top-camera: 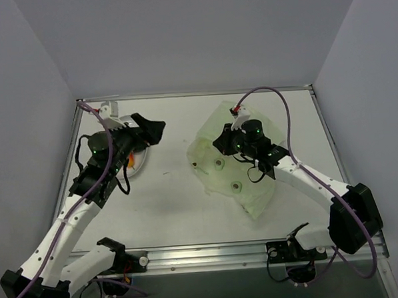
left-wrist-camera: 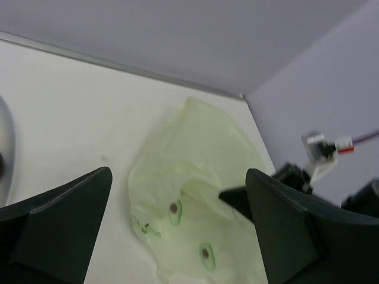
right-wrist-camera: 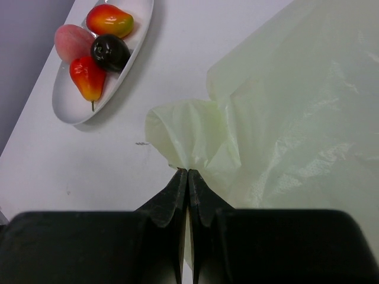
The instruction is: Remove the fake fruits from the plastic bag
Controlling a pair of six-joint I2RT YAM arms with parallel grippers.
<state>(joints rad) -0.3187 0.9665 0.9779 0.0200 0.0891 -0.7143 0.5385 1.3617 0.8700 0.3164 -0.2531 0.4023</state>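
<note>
The pale green plastic bag (top-camera: pixel 243 170) lies crumpled on the right half of the table; it also shows in the left wrist view (left-wrist-camera: pixel 189 154). My right gripper (right-wrist-camera: pixel 188 172) is shut on a fold of the bag (right-wrist-camera: pixel 284 100) at its left edge. Red and orange-red fake fruits (right-wrist-camera: pixel 87 77) lie in a white oval dish (right-wrist-camera: pixel 71 109) with a pink piece and a black piece. My left gripper (top-camera: pixel 145 135) is open and empty above that dish (top-camera: pixel 140 164), pointing toward the bag. No fruit shows inside the bag.
Grey walls close in the table on three sides. A metal rail (top-camera: pixel 211 252) runs along the near edge. The bag carries printed green ovals with brown dots (left-wrist-camera: pixel 174 208).
</note>
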